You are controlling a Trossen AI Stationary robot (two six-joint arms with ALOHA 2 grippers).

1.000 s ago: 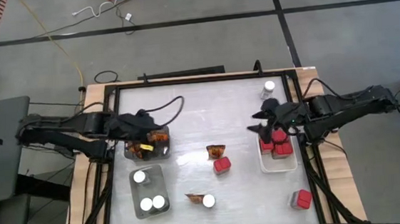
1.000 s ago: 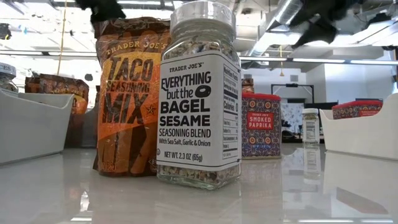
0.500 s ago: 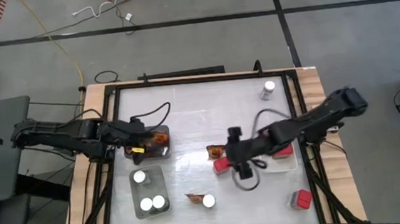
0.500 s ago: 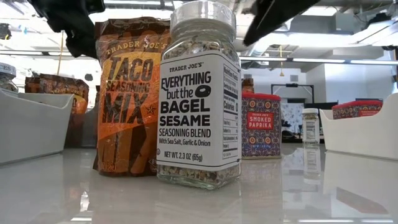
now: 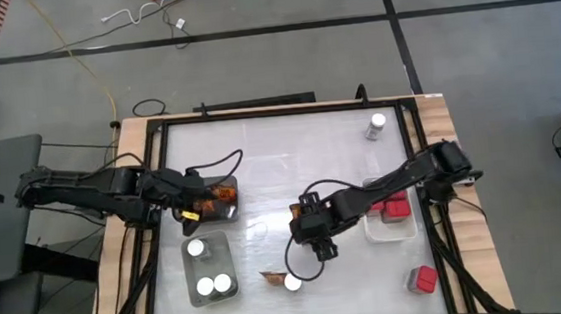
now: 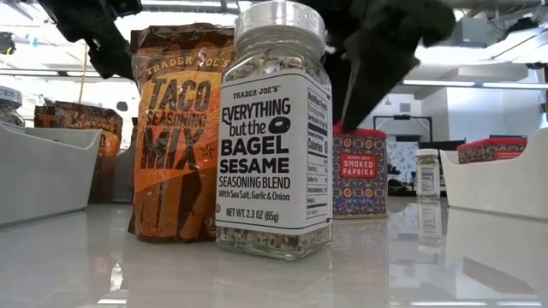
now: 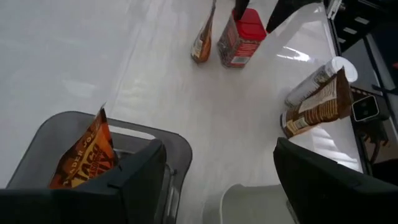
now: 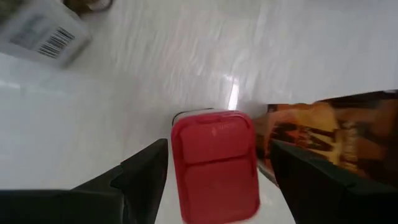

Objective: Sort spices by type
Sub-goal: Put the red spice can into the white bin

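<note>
Centre foreground of the low view: a ribbed glass jar with a silvery lid on the glossy white tabletop, a crinkled orange packet just behind it. Farther back, the right tool, fingers spread and unclenched, straddles a boxy red tin. Upper left, the left tool hangs released over a grey plastic tray holding a packet.

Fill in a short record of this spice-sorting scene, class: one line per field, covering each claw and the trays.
right claw: open, fingers either side of a red box at mid-table
beside the box: orange-brown packet
left claw: open, above the grey tray holding packets
clear tray: three white-lidded jars
white tray: red boxes
</note>
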